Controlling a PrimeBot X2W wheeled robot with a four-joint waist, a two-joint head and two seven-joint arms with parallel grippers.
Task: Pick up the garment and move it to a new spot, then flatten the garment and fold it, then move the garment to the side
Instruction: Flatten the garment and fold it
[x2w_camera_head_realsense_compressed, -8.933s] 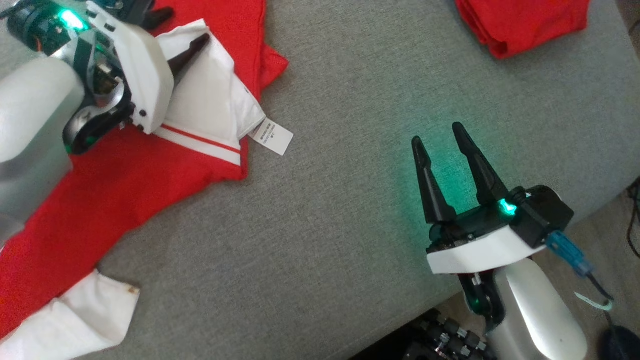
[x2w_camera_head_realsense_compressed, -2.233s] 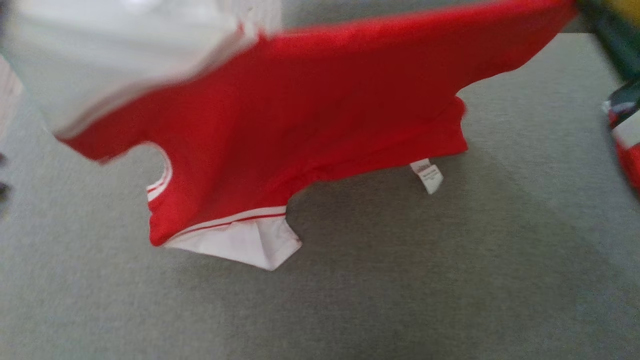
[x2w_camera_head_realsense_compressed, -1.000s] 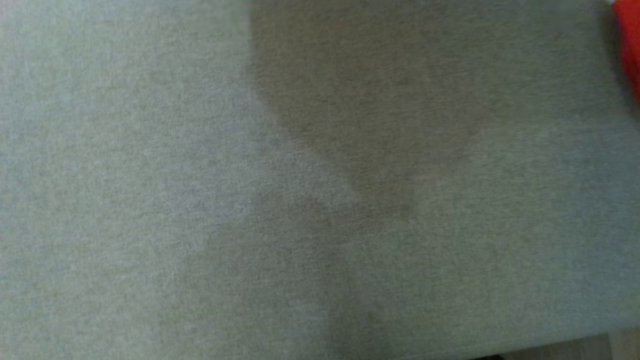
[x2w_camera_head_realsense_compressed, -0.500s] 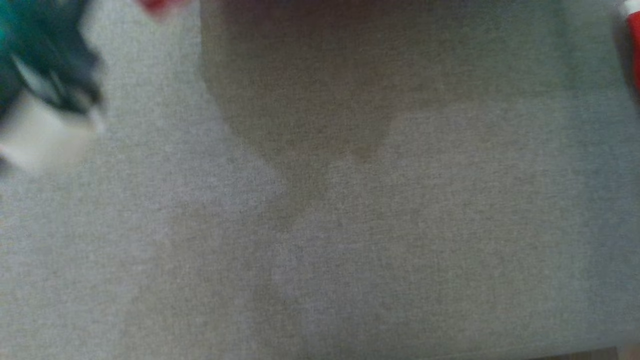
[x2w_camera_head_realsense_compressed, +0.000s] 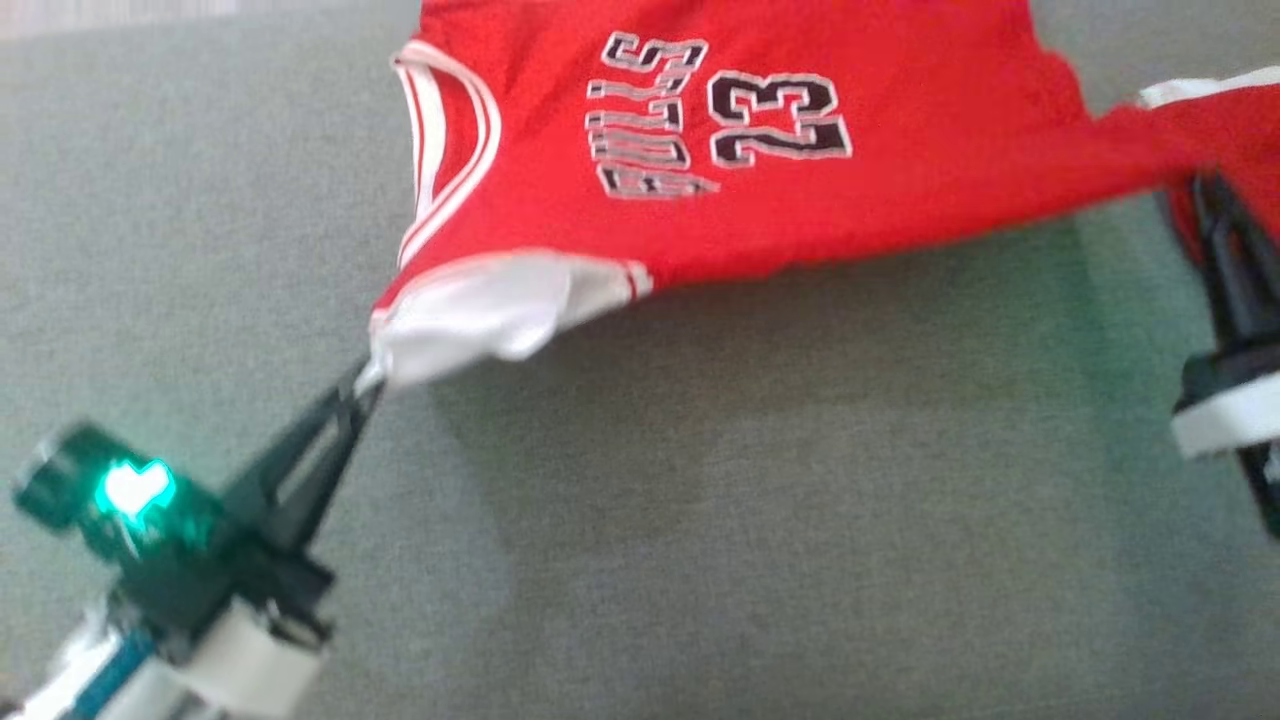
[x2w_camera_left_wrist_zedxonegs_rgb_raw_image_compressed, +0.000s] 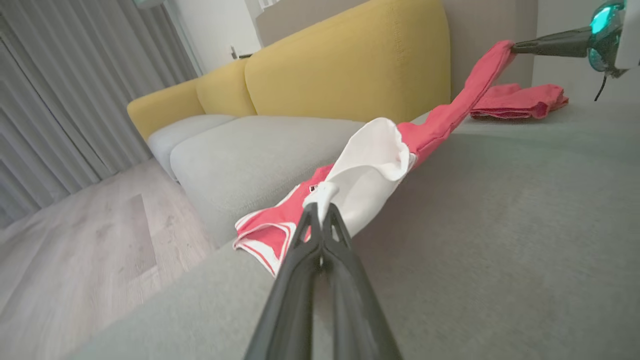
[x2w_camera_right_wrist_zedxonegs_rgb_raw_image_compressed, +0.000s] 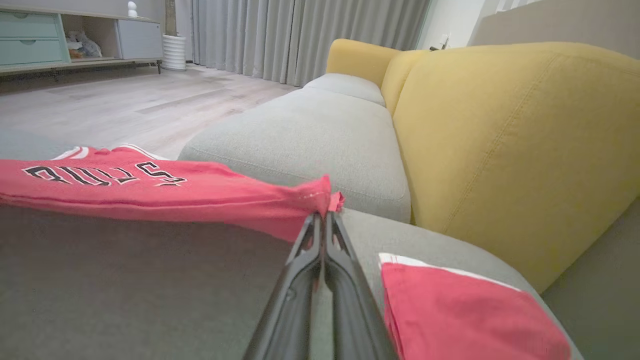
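Since half a second ago the jersey (x2w_camera_head_realsense_compressed: 760, 200) has come into my head view, where only grey cushion (x2w_camera_head_realsense_compressed: 700, 520) showed. It now hangs stretched between my two claws, number side up, above the cushion. My left claw (x2w_camera_head_realsense_compressed: 362, 385) is pinched fully shut on a white trimmed corner, and my right claw (x2w_camera_head_realsense_compressed: 1205, 190) is shut on a red corner. Whether the far edge touches the cushion I can't tell. To flatten it well, I judge I should keep the cloth taut, bring both claws down level together, let the far edge land first, and stay clear of the folded pile (x2w_camera_right_wrist_zedxonegs_rgb_raw_image_compressed: 465, 310) near my right claw.
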